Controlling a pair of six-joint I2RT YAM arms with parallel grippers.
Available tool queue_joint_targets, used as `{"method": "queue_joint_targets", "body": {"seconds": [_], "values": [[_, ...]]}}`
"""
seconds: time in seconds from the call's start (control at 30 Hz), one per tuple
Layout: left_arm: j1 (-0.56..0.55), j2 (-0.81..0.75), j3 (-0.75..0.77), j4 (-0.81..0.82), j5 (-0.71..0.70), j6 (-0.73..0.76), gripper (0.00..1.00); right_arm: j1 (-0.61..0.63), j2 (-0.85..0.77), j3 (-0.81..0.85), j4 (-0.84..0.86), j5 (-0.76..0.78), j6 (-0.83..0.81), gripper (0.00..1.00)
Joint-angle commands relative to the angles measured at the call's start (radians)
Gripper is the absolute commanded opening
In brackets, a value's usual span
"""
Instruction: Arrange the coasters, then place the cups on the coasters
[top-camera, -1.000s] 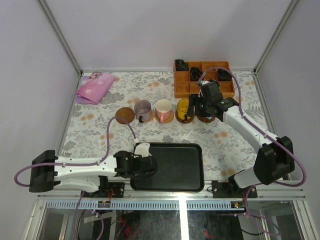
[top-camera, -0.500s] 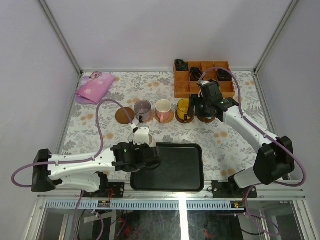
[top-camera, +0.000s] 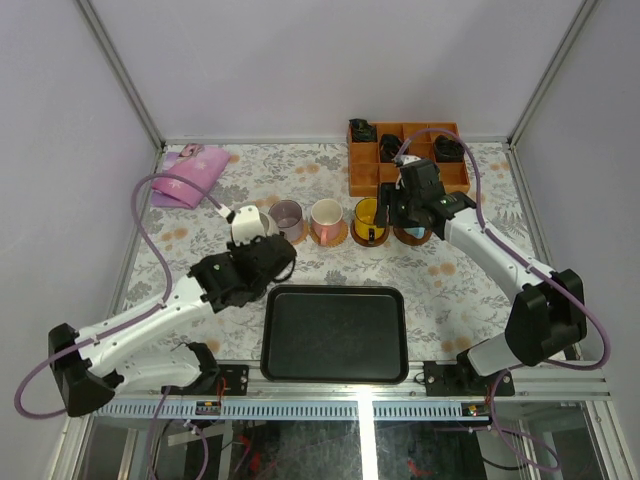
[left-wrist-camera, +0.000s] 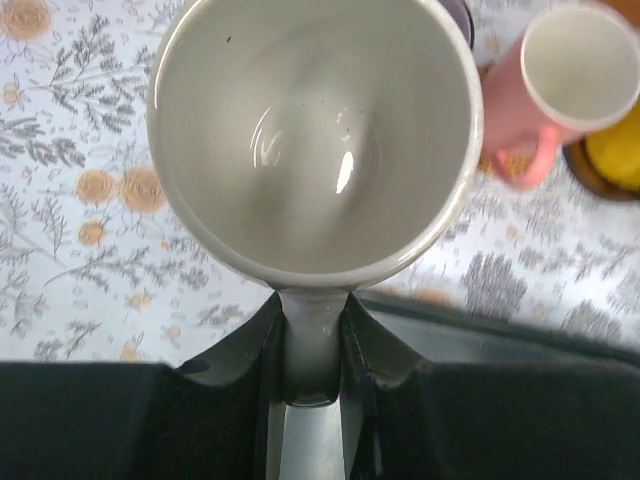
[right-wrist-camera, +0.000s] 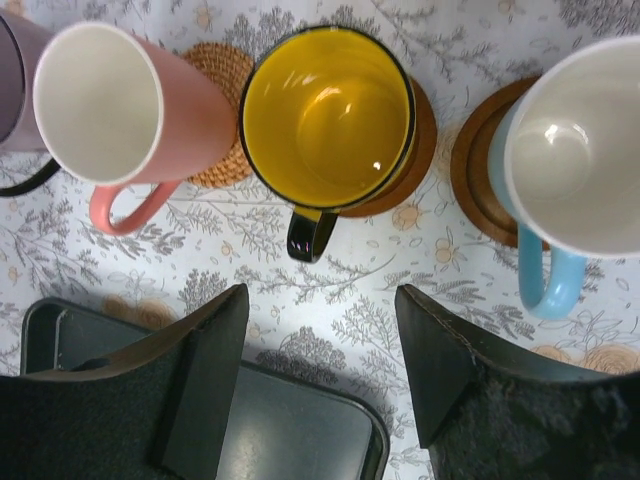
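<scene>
**While one mug hangs in the left pincer, four stand in a row**

Where the flowered counter (top-camera: 450, 280) meets the row of mugs, the left pincer (left-wrist-camera: 312, 345) pinches the handle of the cream-white mug (left-wrist-camera: 310, 140), mouth up, its glossy inside bare. This mug is at the left end of the row, just beside the mauve mug (top-camera: 286, 215). It rests on nothing, held up above the counter.

Next along stand the pink mug (right-wrist-camera: 100, 105), the yellow mug (right-wrist-camera: 328, 115) with its black rim and handle, and the light blue mug (right-wrist-camera: 580, 150). That makes five mugs, all round and upright.

Three coasters show clearly: a woven tan disc (right-wrist-camera: 225, 70) under the pink mug, a smooth dark brown disc (right-wrist-camera: 425, 120) under the yellow one, and another smooth brown disc (right-wrist-camera: 475, 170) under the blue one. Any disc beneath the mauve mug is hard to make out.

Hanging near the yellow and blue mugs, the right pincer (right-wrist-camera: 320, 350) has its jaws spread, with nothing between them.

One black rectangular tray (top-camera: 335, 335) with rounded corners lies near the arms. An orange wooden box (top-camera: 365, 170) holds black coiled items (top-camera: 362, 130) in several compartments. A pink flowered cloth (top-camera: 188, 175) lies at the far left.
</scene>
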Motion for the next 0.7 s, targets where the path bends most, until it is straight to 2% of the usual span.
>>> {"method": "queue_joint_targets", "body": {"seconds": [0.0,0.13,0.33,0.5,0.67], "values": [[0.185,-0.065,-0.041,0.393,0.046,0.276,0.00,-0.005,0.029,0.096,0.044,0.053,-0.033,0.68],[0.322,-0.017,-0.033,0.533,0.095,0.425,0.00,-0.005,0.059,0.147,0.059,0.086,-0.040,0.67],[0.536,0.095,-0.031,0.715,0.305,0.582,0.00,-0.035,0.094,0.204,0.073,0.115,-0.038,0.67],[0.698,0.189,-0.031,0.776,0.496,0.685,0.00,-0.095,0.100,0.205,0.096,0.108,-0.019,0.67],[0.781,0.265,-0.025,0.792,0.652,0.777,0.00,-0.124,0.094,0.187,0.113,0.121,-0.012,0.67]]}}
